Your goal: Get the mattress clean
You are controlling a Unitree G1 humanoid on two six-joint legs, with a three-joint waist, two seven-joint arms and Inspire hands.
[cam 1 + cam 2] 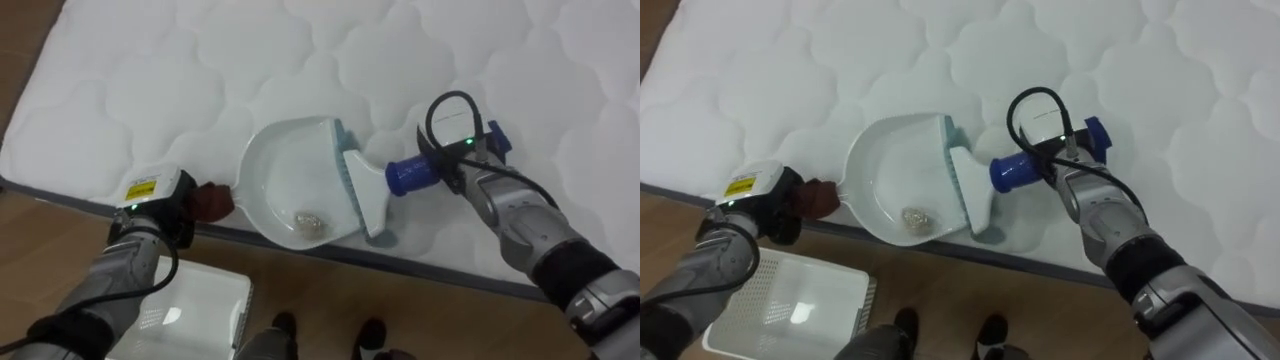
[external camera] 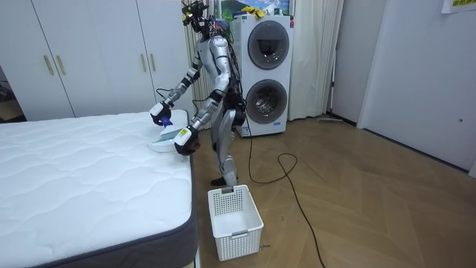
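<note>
One dustpan [image 1: 290, 180] at the mattress [image 1: 150, 90] edge, holding one crumpled scrap [image 1: 310, 219]; my left hand [image 1: 165, 205] clasps its handle. One blue-handled brush [image 1: 365, 190] at its mouth, gripped by my right hand [image 1: 465, 150]. One basket [image 1: 200, 300] on the floor.

Room with a wooden floor [image 2: 372, 208] and white wardrobe doors [image 2: 89, 59] at the back. Two stacked washing machines [image 2: 266, 74] stand beside a pale curtain [image 2: 316, 59]; a grey wall [image 2: 428, 74] closes the room view's right.
</note>
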